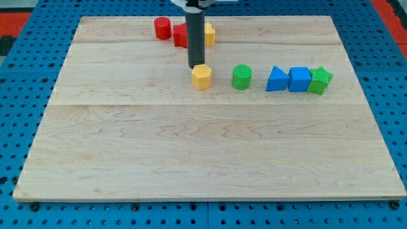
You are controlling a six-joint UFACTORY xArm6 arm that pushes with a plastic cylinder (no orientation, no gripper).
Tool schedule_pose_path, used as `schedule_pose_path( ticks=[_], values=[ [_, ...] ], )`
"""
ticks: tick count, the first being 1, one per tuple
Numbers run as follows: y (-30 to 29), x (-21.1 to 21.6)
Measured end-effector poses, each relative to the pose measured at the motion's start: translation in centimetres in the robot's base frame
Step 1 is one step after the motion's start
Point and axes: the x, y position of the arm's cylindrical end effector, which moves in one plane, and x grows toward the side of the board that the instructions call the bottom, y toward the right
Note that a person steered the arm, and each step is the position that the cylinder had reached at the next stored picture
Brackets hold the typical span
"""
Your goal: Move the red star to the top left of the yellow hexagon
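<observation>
Rod: dark, straight and matt, coming down from a white mount at the view's top; it has no jaws and holds nothing
My tip (196, 66): just above the yellow hexagon, at its upper edge; whether it touches cannot be told
Yellow hexagon (202, 77): small six-sided block with a flat top and smooth sides, near the board's upper middle
Red star (180, 35): beside the rod on the view's left, partly hidden by it, so its outline is hard to make out; it lies above and slightly left of the yellow hexagon, well apart from it
Red cylinder (163, 28): round and smooth, just left of the red star, near the board's top edge
Yellow block (209, 34): half hidden behind the rod on its right, shape unclear
Green cylinder (241, 77): round with a flat top, to the right of the yellow hexagon
Blue triangle (276, 80): wedge-like, touching the blue cube on its right
Blue cube (299, 79): square faces, between the blue triangle and the green star
Green star (320, 81): notched outline, touching the blue cube at the row's right end
Board (191, 152): pale wood in long planks with fine grain
Base (19, 95): blue perforated panels around the board, with red at the top corners
Writing: none legible
</observation>
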Motion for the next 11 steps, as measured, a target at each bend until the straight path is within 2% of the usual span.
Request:
schedule_pose_path(
  ticks=[2,3,5,6,8,10,11],
  values=[
    [8.1,-8.0],
    [6.7,-11.5],
    [-7.9,-10.3],
    [-12.8,-8.4],
    [-11.7,-10.0],
    [-7.6,-2.7],
    [-7.7,-1.9]
  ],
)
